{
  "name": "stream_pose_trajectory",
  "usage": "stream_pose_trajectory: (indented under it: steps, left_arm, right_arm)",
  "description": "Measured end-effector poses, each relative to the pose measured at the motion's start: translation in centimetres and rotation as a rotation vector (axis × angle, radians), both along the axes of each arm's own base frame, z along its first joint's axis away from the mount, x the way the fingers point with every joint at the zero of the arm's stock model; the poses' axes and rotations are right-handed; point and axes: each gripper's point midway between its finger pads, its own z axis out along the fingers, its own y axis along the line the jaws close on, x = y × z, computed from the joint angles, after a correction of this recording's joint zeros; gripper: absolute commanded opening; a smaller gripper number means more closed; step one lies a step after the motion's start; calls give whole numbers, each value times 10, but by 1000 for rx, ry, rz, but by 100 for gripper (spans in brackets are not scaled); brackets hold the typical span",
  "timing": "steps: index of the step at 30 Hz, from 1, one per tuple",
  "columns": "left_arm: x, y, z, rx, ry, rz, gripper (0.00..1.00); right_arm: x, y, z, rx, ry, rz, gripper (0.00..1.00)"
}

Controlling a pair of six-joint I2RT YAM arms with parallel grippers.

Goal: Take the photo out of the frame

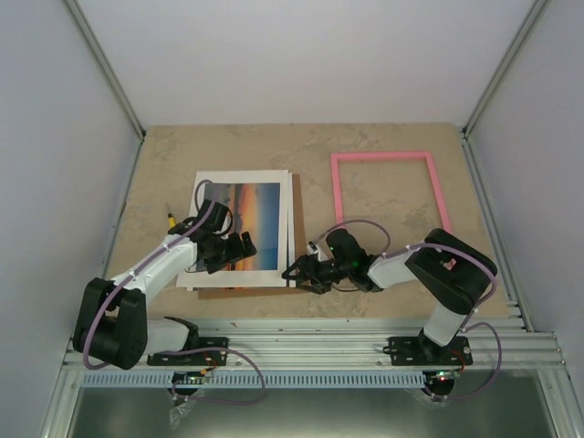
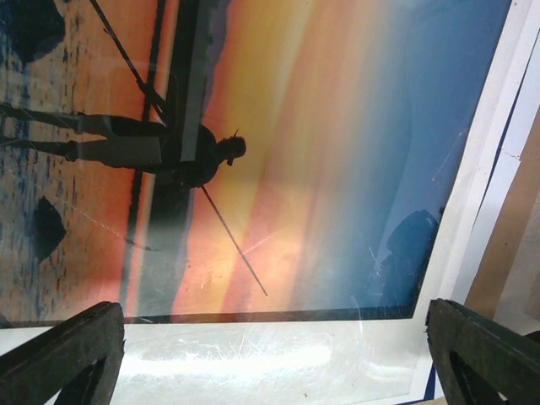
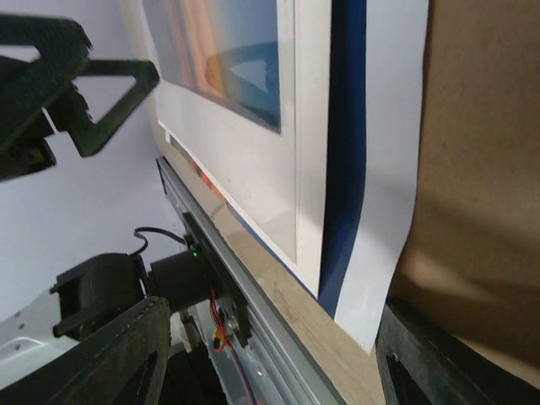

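- top view: the frame (image 1: 383,156) lies empty on the table (image 1: 274,146) at 2 o'clock. its long axis runs 12 to 6, with the far end leaning slightly toward 11.
- the photo (image 1: 248,226) lies flat at 9 o'clock, well apart from the frame and bordered by a white mat (image 1: 239,177). its long axis runs 12 to 6. the colour bands follow that axis, orange toward 9 and blue toward 3.
- the left gripper (image 1: 233,251) hangs over the photo's 6 o'clock side, spread wide and holding nothing.
- the right gripper (image 1: 297,271) sits at the stack's 5 o'clock corner and points toward 9.
- left wrist view: the fingers (image 2: 59,354) stand at 7 and 5 o'clock, far apart. the photo fills the space between them, and its silhouetted figure lies sideways with the head toward 3.
- right wrist view: the jaws stand apart at 7 and 5. above the gap lies the stack's corner, layered toward 3: mat, a dark blue edge (image 3: 344,169), a white sheet (image 3: 388,169), then a brown board (image 3: 485,126). i cannot tell whether the fingers touch it.
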Motion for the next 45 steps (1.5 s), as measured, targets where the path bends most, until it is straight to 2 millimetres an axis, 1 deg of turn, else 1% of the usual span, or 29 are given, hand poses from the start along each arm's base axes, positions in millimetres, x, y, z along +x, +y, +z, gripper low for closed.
stream_pose_trajectory:
  steps: [6, 12, 14, 17, 19, 22, 27, 29, 30, 34, 36, 39, 45]
  left_arm:
    - [-4, -2, -3, -13, 12, -3, 99]
    - [-8, -5, -5, -41, 26, -7, 99]
    - [-9, -7, -4, -51, 27, -7, 99]
    - [-9, -9, -4, -65, 28, -7, 100]
    - [-10, -9, -4, -70, 30, -5, 99]
    - [-13, -10, -5, -77, 34, -5, 100]
    - [-12, -11, 1, -89, 17, -1, 100]
    - [-12, -11, 2, -94, 14, 0, 99]
    - [-12, -11, 2, -96, 14, 1, 99]
    - [-11, -12, 2, -101, 15, 7, 100]
    - [-11, -12, 2, -102, 15, 11, 99]
    - [-10, -12, 2, -104, 15, 14, 99]
    - [-8, -13, 3, -109, 9, 22, 99]
  right_arm:
    - [17, 3, 4, 37, -33, -49, 66]
    - [33, 8, -1, 47, -52, -74, 60]
    - [42, 12, -1, 55, -68, -82, 59]
    - [56, 15, -2, 65, -92, -102, 52]
    - [64, 16, -3, 68, -107, -114, 46]
    - [72, 14, -5, 69, -129, -128, 29]
    - [82, 10, -3, 77, -165, -138, 12]
    - [83, 9, -2, 79, -177, -136, 3]
    - [84, 9, -2, 79, -183, -136, 1]
    - [86, 6, -2, 77, -195, -134, 1]
    - [87, 2, -3, 71, -199, -135, 0]
    - [89, -13, -2, 44, -211, -138, 1]
    - [102, -50, 16, -45, -300, -118, 0]
